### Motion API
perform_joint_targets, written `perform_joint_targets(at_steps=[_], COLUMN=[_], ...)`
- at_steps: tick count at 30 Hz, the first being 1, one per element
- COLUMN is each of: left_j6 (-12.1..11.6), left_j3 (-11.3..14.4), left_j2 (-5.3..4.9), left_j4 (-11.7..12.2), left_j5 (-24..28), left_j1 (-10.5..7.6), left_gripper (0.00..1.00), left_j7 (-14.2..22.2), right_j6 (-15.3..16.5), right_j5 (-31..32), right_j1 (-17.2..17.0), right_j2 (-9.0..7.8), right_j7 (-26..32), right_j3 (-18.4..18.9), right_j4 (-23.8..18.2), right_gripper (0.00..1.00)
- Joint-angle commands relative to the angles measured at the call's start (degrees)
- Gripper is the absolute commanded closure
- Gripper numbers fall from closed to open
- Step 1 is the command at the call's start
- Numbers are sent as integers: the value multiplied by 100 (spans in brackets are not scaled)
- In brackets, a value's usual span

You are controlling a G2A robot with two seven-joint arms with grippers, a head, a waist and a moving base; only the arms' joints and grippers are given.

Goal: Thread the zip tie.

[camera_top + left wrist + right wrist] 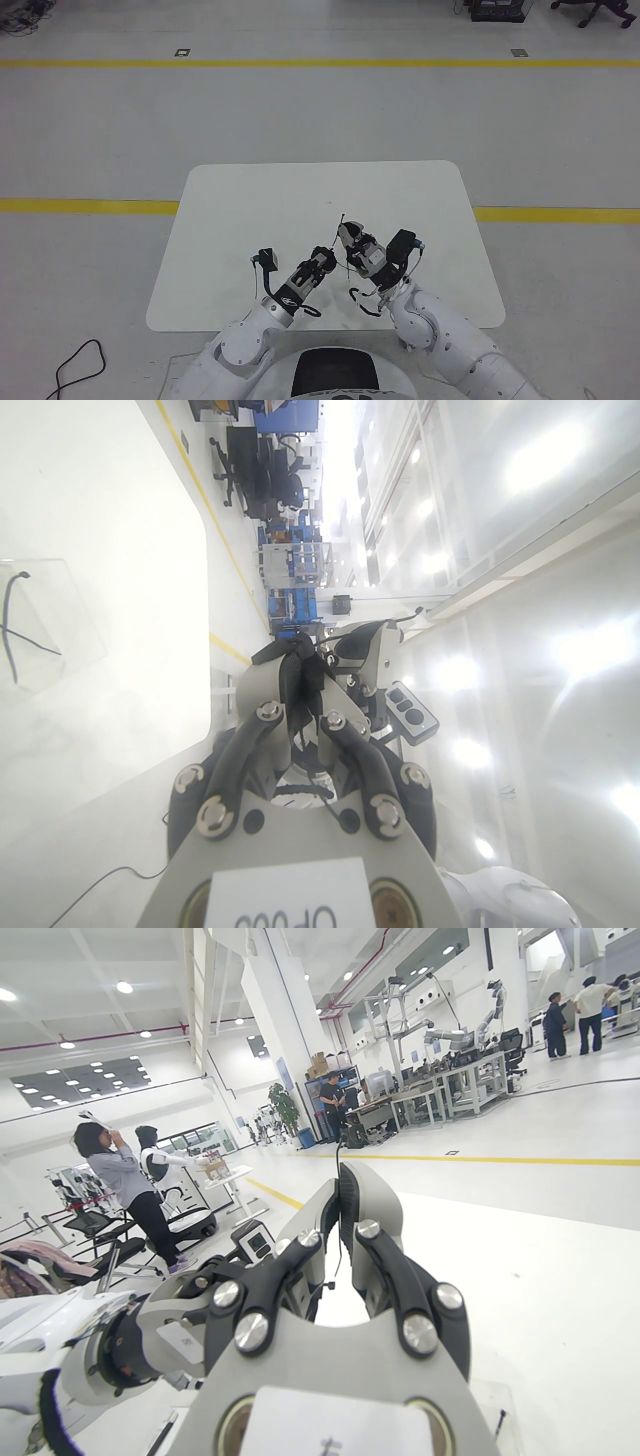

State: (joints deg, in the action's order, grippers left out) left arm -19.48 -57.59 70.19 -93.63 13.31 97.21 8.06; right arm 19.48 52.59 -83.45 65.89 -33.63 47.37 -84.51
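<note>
Nearest you, close to the front edge of the counter [300, 200], your left hand [326, 257] has its fingers pressed together. You cannot tell whether anything sits between them. Just beside it and a little farther out, your right hand [340, 1183] is pinching the zip tie [338, 1153]. This thin black strip stands upright, with its tip poking out past the fingertips and the rest trailing back between the finger links. Both hands are raised off the counter, with their tips near each other. A clear sheet [75, 600] lies flat on the counter with loose black ties [9, 620] on it. Beyond the counter, a yellow line [300, 63] crosses the floor.
</note>
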Motion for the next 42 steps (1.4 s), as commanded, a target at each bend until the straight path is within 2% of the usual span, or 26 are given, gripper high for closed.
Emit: perform_joint_targets(at_steps=[1,42], left_j6=[0,0], left_j3=[3,7], left_j2=[1,5], left_j4=[0,22], left_j5=[1,15], left_j1=[-4,-16], left_gripper=[100,100], left_j7=[6,28], right_j6=[0,0], right_j5=[18,-2], right_j1=[-32,-64], right_j2=[-8,12], right_j7=[13,135], right_j3=[30,19], right_j4=[-41,-28], right_gripper=[100,100])
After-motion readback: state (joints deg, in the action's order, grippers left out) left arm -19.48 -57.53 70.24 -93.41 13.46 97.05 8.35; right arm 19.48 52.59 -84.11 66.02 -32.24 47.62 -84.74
